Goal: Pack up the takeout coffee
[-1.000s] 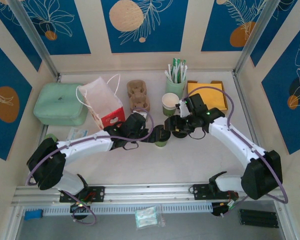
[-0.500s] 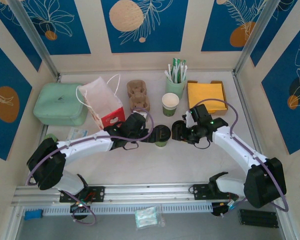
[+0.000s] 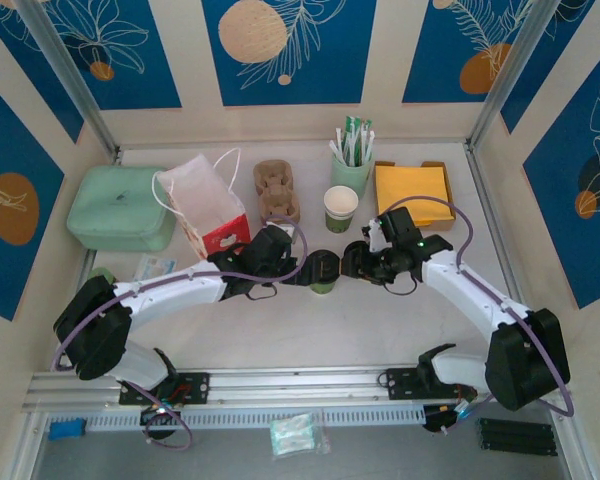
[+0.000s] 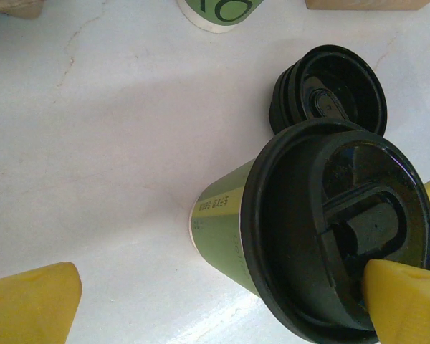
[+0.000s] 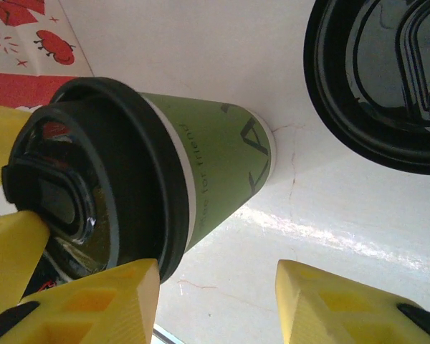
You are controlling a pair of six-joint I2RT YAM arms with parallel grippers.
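A green-and-white takeout coffee cup with a black lid (image 3: 323, 272) (image 4: 308, 229) (image 5: 150, 193) stands on the white table. My left gripper (image 3: 314, 270) (image 4: 222, 281) is open wide around it, one yellow finger (image 4: 30, 304) well clear of the cup and the other (image 4: 405, 301) by the lid's rim. A loose black lid (image 4: 330, 84) (image 5: 387, 79) lies on the table beside the cup. My right gripper (image 3: 352, 262) (image 5: 215, 276) is open over bare table next to the cup, nothing between its fingers. A second, open cup (image 3: 340, 207) stands behind.
Behind stand a white paper bag with a red base (image 3: 205, 205), a brown cup carrier (image 3: 276, 190), a mint tumbler of sticks (image 3: 352, 160), a yellow napkin stack (image 3: 413, 190) and a mint-green box (image 3: 120, 207). Metal frame posts flank the table.
My right arm has drawn back from beside the open cup toward the lidded cup, and its jaws have narrowed. The left arm and the lidded cup have not moved.
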